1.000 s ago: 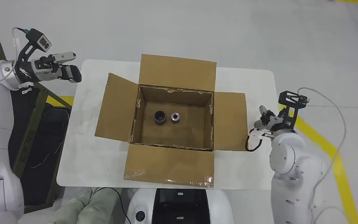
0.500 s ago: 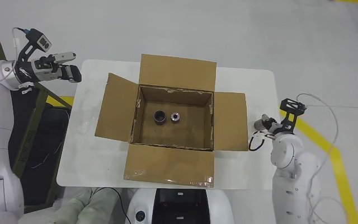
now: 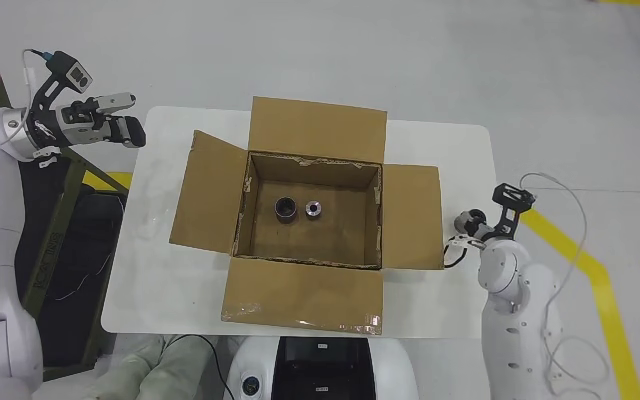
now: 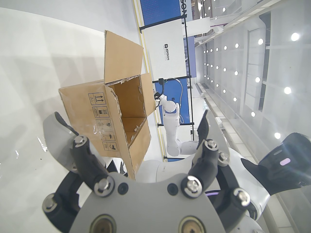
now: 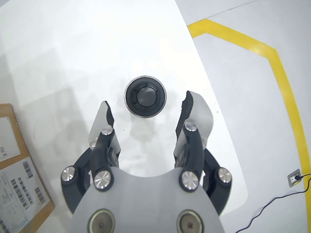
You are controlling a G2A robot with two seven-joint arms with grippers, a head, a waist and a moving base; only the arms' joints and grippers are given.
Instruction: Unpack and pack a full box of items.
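Box open, two metal cylinders inside, right gripper wide over black-topped cylinder, left gripper wide

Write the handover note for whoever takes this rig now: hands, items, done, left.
Left hand open, empty, off the table's far left corner.
Right hand open over the black round item standing on the table beside the box, not gripping it.
Box open, flaps out; two round parts on its floor.
Done: two items in the box. Left: grip the black item and put it in the box.
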